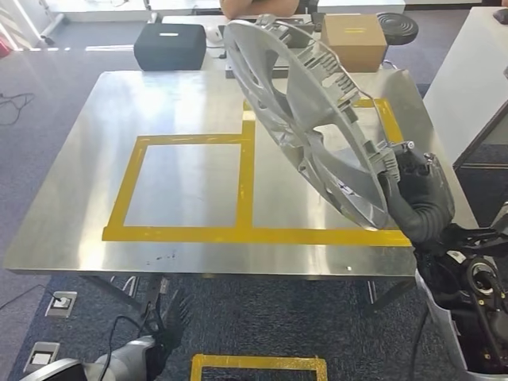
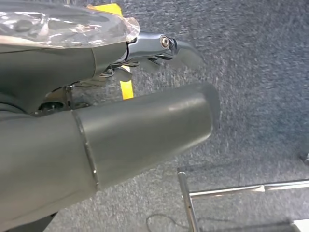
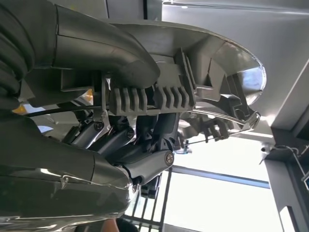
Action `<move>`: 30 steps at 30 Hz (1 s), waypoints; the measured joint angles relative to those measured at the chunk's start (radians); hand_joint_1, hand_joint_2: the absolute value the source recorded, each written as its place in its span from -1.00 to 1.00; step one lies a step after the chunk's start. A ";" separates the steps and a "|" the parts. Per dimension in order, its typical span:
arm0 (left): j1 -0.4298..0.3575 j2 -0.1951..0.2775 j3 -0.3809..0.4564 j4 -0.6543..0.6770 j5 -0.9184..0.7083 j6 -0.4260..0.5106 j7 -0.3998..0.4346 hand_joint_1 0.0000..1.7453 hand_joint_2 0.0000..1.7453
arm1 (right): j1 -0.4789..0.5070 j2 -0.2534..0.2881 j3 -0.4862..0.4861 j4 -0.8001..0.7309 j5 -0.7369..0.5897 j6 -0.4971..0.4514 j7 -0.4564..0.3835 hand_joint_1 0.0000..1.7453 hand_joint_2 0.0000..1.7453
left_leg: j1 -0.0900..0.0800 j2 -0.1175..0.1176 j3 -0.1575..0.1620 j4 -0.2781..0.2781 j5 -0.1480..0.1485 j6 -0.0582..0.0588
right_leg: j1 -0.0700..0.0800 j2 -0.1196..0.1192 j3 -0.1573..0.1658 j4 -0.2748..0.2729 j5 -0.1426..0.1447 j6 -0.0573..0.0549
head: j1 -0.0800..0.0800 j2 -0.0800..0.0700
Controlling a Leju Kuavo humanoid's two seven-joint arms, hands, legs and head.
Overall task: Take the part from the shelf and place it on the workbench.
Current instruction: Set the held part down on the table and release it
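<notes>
Silver plastic hubcap (image 1: 305, 119) up in the air, and it is a big piece for one hand to carry. The right hand (image 1: 419, 194) grips it by the near rim only, fingers wrapped over the ribbed edge, with the disc tilted steeply over the surface (image 1: 179, 103) and the yellow tape outline (image 1: 243, 234) beneath. The right wrist view confirms it: the thumb and dark fingers (image 3: 146, 164) clamp the rim clips, nothing more.

That is the worry. All the weight hangs out beyond the grip, so the hubcap looks liable to pivot in the fingers or slip free if the arm moves sharply. Its far edge sits high and toward the back, near the cardboard box (image 1: 353, 40) and the black case (image 1: 169, 45), so a wide swing could clip them. Lowered at this angle, one edge would likely touch first and the disc could skid on the bare metal or flop outside the taped square.

The left hand (image 1: 159, 337) hangs low beside the surface, fingers apart and empty, offering no support.
</notes>
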 joint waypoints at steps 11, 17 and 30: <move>0.009 -0.005 -0.002 0.000 0.000 0.001 -0.003 -1.00 -1.00 | -0.047 0.000 0.034 0.010 0.479 -0.235 0.134 1.00 1.00 | -0.008 -0.005 0.003 -0.004 0.012 0.013 | -0.004 -0.008 -0.007 -0.004 -0.013 0.009 | 0.013 0.000; 0.008 -0.004 -0.002 0.000 -0.001 0.003 -0.005 -1.00 -1.00 | -0.094 0.007 0.103 0.069 0.771 -0.348 0.202 1.00 1.00 | -0.010 -0.005 0.003 -0.004 0.013 0.013 | -0.005 -0.008 -0.006 -0.005 -0.011 0.014 | 0.013 0.000; 0.002 -0.017 -0.002 0.000 -0.018 0.006 0.001 -1.00 -1.00 | -0.277 0.140 0.213 0.507 1.147 -0.528 0.213 1.00 1.00 | -0.004 -0.008 0.003 -0.006 0.016 0.010 | -0.003 -0.014 -0.006 -0.004 -0.012 0.013 | 0.013 0.000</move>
